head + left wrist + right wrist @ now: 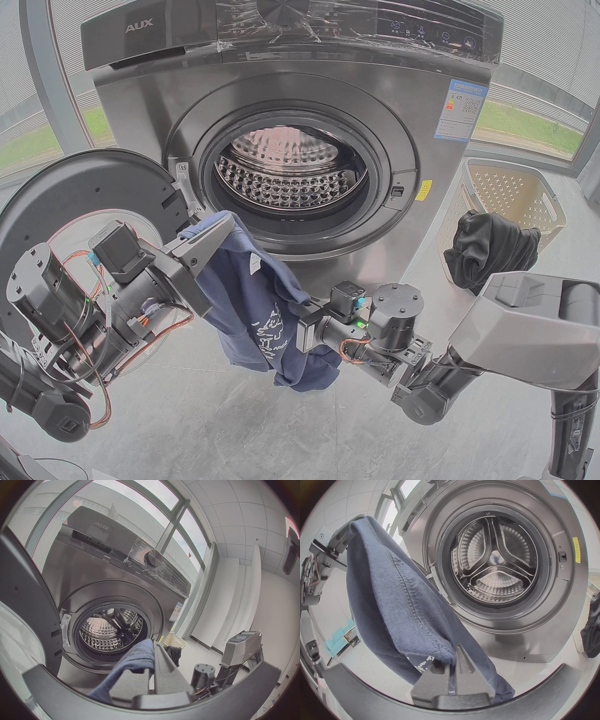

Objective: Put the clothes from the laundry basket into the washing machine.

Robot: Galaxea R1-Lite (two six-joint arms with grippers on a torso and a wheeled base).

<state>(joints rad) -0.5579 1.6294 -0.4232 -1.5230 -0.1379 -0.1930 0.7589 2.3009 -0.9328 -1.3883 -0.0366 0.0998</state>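
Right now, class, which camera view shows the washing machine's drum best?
The right wrist view: the drum faces it squarely, all three paddles visible. The head view looks down on its perforated wall; the left wrist view shows the drum at an angle.

Floor: glossy pale grey floor of large tiles (pixel 206 425), with thin joint lines running across it.
Windows: tall glass panes in grey metal frames; one broad grey upright (pixel 53 81) stands at the far left, and slimmer bars (pixel 172 527) cross higher up.
Outdoors: a strip of green lawn (pixel 531 125) lies beyond the glass, below a grey ribbed building front (pixel 550 50).
Wall: a plain white wall (pixel 278 611) with a flat white pillar (pixel 256 583) standing out from it and a dark skirting strip (pixel 203 642) at its foot.
Ceiling: white square panels (pixel 250 511).
Device: a dark oblong one (pixel 290 558) mounted high up; its kind is unclear.
Far corner: low teal furniture (pixel 337 642), well apart across the room.
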